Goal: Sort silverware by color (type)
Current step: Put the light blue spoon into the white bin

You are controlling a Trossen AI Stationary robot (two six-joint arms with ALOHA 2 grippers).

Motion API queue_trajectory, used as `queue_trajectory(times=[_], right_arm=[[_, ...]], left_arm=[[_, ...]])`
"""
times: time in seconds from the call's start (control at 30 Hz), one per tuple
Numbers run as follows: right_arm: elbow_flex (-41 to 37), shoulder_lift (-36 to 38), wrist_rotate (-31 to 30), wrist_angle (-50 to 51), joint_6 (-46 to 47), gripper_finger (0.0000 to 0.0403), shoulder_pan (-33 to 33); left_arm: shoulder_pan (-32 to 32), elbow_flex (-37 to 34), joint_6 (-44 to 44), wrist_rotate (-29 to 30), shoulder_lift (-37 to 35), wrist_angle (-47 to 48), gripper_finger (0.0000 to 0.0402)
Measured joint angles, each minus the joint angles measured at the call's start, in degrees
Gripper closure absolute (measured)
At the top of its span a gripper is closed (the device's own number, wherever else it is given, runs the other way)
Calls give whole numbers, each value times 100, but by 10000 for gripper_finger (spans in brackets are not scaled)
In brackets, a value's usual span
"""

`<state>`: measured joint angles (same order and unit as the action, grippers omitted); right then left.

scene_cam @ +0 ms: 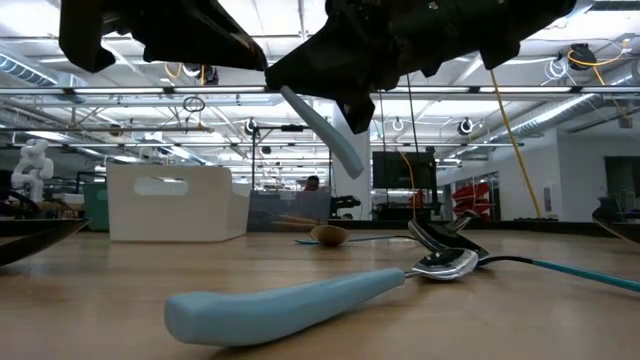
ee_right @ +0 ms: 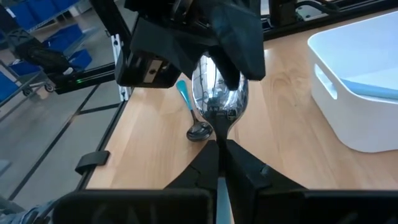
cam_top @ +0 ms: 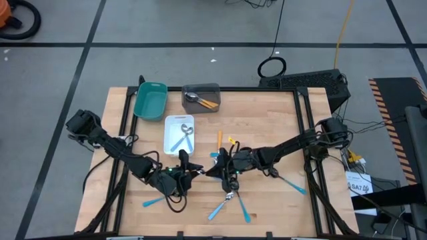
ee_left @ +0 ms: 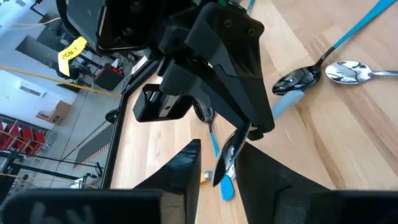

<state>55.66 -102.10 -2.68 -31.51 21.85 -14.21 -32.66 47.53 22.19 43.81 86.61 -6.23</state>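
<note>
Looks like a mid-air handover over the middle of the tabletop [cam_top: 280, 120]. The right gripper [ee_right: 219, 144] has its fingers pinched together on the neck of a spoon [ee_right: 217, 93] with a shiny silver bowl and a light-blue handle. The bowl sticks out toward the other arm. The left gripper [ee_left: 221, 152] is right up against it, with its fingers apart on either side of the spoon. I can't tell whether they're actually touching it.

My take on doing this well:
- The left fingers should clamp on the neck or the flat of the bowl, not the rounded tip, because polished metal will probably slide out of a shallow pinch.
- The right arm shouldn't let go until the left grip is firm. If both are loose at once, the spoon drops onto the loose spoons [cam_top: 227, 200] lying just below.
- The two grippers are crowded tip to tip, so the right one should back straight out along the handle rather than swing sideways.

After that, my guess is it goes to the white tray [cam_top: 170, 141], which already holds blue-handled spoons. The grey tray [cam_top: 215, 89] has an orange one.
</note>
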Motion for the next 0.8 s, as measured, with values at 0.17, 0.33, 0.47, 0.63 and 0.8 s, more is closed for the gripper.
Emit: queue_trajectory(times=[0.17,0.33,0.47,0.63,0.8], right_arm=[[0,0,0,0,0,393,3],[0,0,-3,35,0,392,3],[-2,0,-33,52,0,390,3],[0,0,-201,-35,146,361,-1],[2,7,-531,-9,-9,296,-49]], left_arm=[[-1,0,19,0,0,10,339],[51,-2,71,-21,0,56,385],[93,-4,58,-81,0,89,394],[104,-4,-47,-70,0,98,394],[143,-4,-299,-35,0,121,395]])
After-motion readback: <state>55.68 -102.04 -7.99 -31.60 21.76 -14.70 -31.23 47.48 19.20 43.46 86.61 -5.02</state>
